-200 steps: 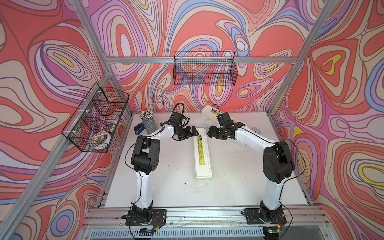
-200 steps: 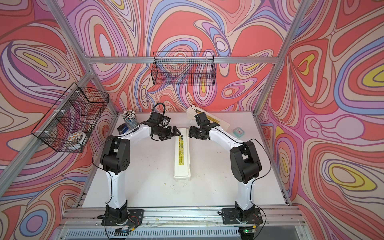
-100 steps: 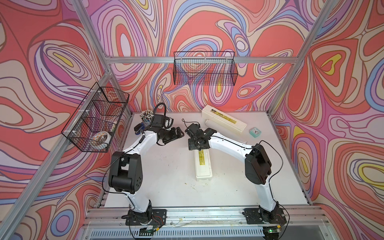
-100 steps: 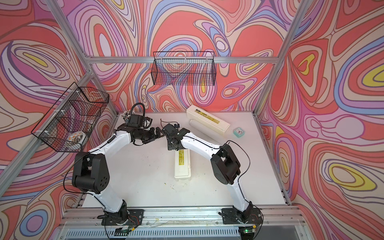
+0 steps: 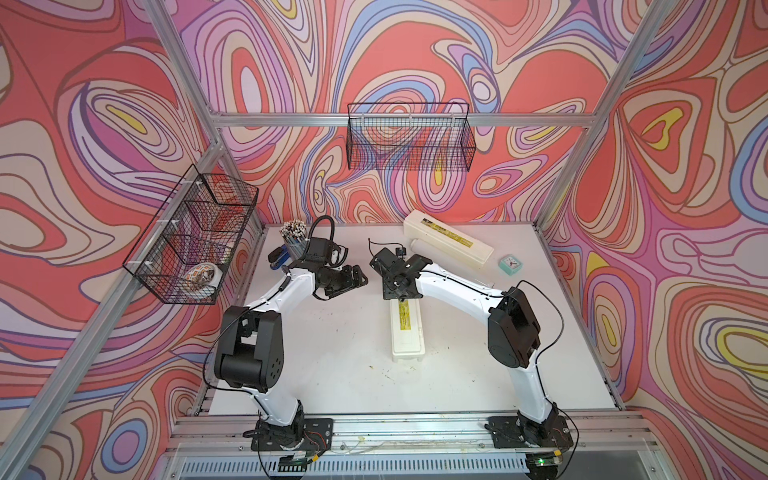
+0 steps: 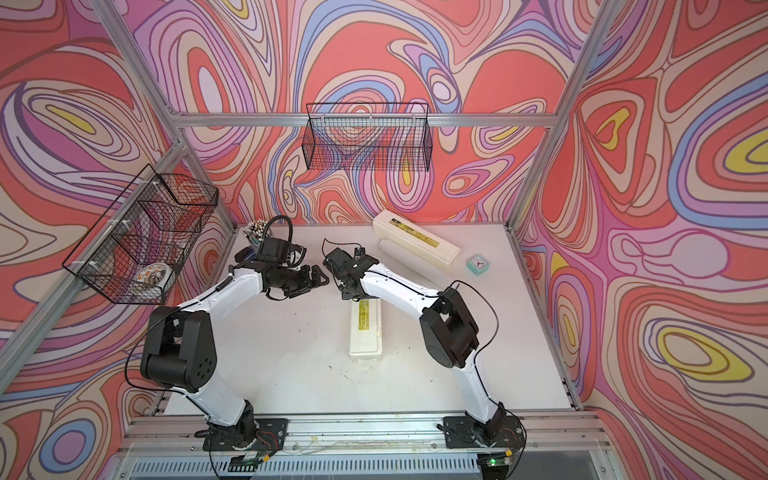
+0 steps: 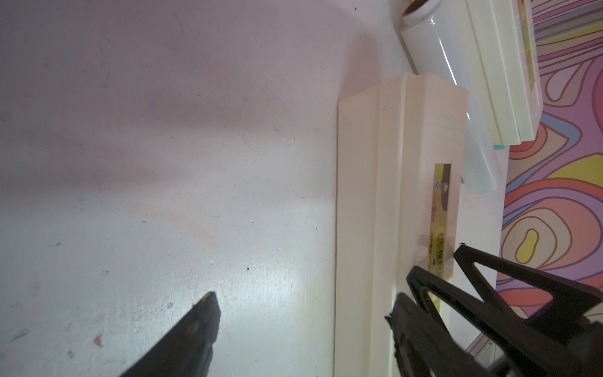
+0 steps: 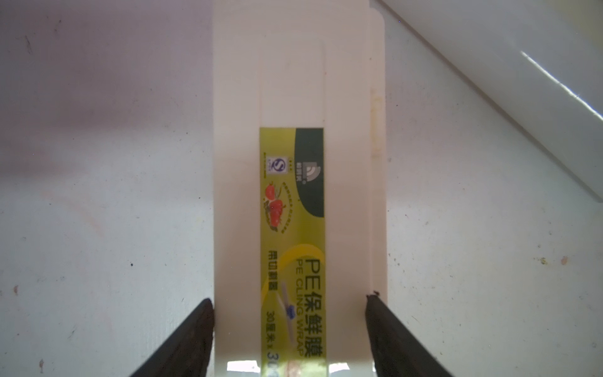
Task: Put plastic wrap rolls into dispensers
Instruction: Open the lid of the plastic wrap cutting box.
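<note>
**Cream near dispenser [image 5: 407, 332] bracketed by right claw [image 8: 290, 297]; left claw [image 7: 311, 284] spread, empty**

Near dispenser: lies lengthwise down the middle of the worktop [image 5: 332, 365]. Lid down, yellow-green label up ("PE CLING WRAP" readable in the right wrist view). Both top views put its far end under the right claw.

Right claw: points down over that far end, one finger [image 8: 186, 339] at each long side of the box. Tips sit right at the side walls, and one overlaps the lid flange. Can't tell whether they're pressing or just alongside.

Left claw: hangs above bare worktop near the right claw, left of the near dispenser. Jaws wide apart, nothing between them. One finger [image 7: 456, 310] overlaps the box in the left wrist view; contact can't be judged.

Far dispenser [image 5: 451, 243]: back of the worktop, angled, label up.

Roll [image 7: 434, 55]: glossy white, on the worktop along the far dispenser's front side, touching or just beside it. Hollow tube end shows in the left wrist view. In both top views most of its length shows; the right arm passes in front of it.

Other items: pencil cup [image 5: 293, 239] and blue stapler [image 5: 277, 261] in the back-left corner. Teal clock [image 5: 512, 264] sits just past the far dispenser's right end. Wire baskets [image 5: 409, 139] hang on the back and left walls.
</note>
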